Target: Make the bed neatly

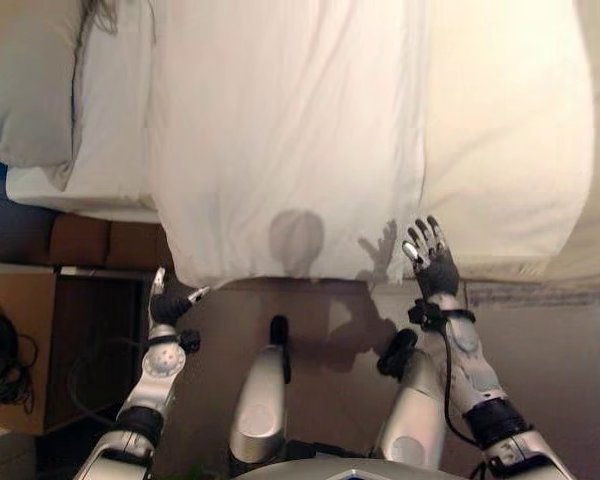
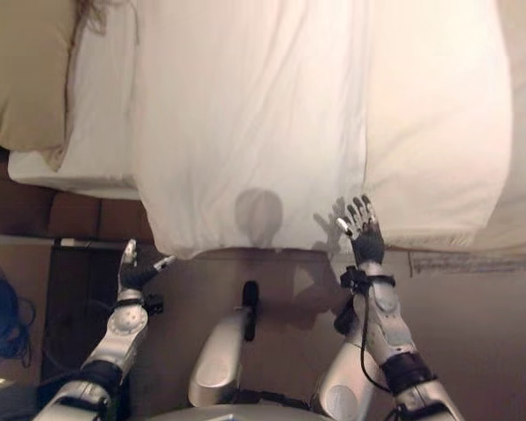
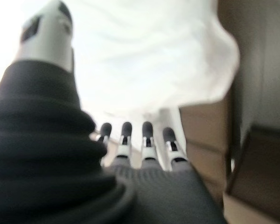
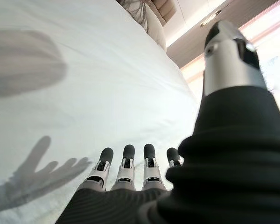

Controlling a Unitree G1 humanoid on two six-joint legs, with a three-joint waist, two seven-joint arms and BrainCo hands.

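A white duvet [image 1: 300, 130] covers the bed, and its near edge hangs over the side of the mattress. Part of it is folded over, leaving a long vertical step [image 1: 420, 120] towards the right. A beige pillow [image 1: 25, 80] lies at the far left, on the white sheet [image 1: 100, 150]. My left hand [image 1: 165, 305] hovers open just below the duvet's lower left corner and touches nothing. My right hand [image 1: 432, 258] is raised open in front of the hanging duvet edge, fingers spread, holding nothing. In the right wrist view its fingers [image 4: 126, 163] point at the duvet [image 4: 84, 102].
A brown bed base [image 1: 90, 240] shows under the mattress at the left. A dark wooden nightstand [image 1: 90, 340] stands beside my left arm. A brown carpet [image 1: 570, 380] lies along the bedside.
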